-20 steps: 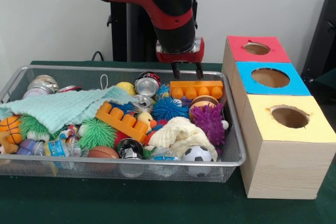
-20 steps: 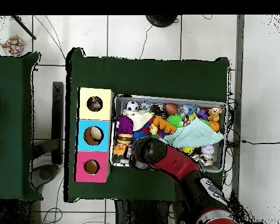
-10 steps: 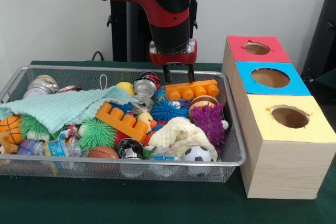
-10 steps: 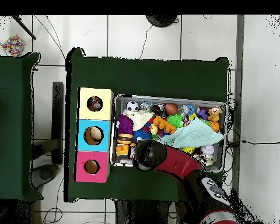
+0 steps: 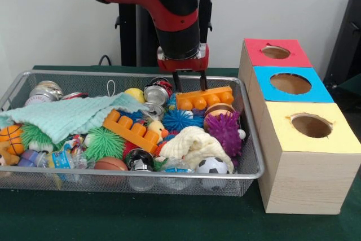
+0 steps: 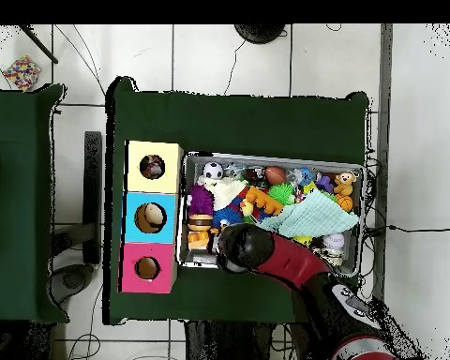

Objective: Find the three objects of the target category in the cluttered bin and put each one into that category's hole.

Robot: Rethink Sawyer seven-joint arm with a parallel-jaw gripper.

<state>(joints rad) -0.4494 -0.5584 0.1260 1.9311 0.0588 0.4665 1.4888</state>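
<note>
The red and black arm reaches down over the wire bin (image 5: 248,139), and its gripper (image 5: 188,81) has its jaws wide open at the upper edge of an orange toy brick (image 5: 204,97). The brick lies slightly tilted, its end toward the boxes riding higher, on the clutter at the bin's far corner beside the boxes. Right under it lie a blue spiky ball (image 5: 181,119) and a purple spiky ball (image 5: 225,130); crushed cans (image 5: 156,92) crowd in on its other side. A second orange brick (image 5: 131,130) lies mid-bin, against a light green cloth (image 5: 67,115) that covers much of the far end. A soccer ball (image 5: 212,166) sits against the bin's front wall. On the desk (image 5: 135,218) beside the bin stands a row of wooden boxes with holes, topped red (image 5: 254,52), blue (image 5: 265,91) and yellow (image 5: 338,139). From overhead the arm hides the gripper and most of the brick.
</note>
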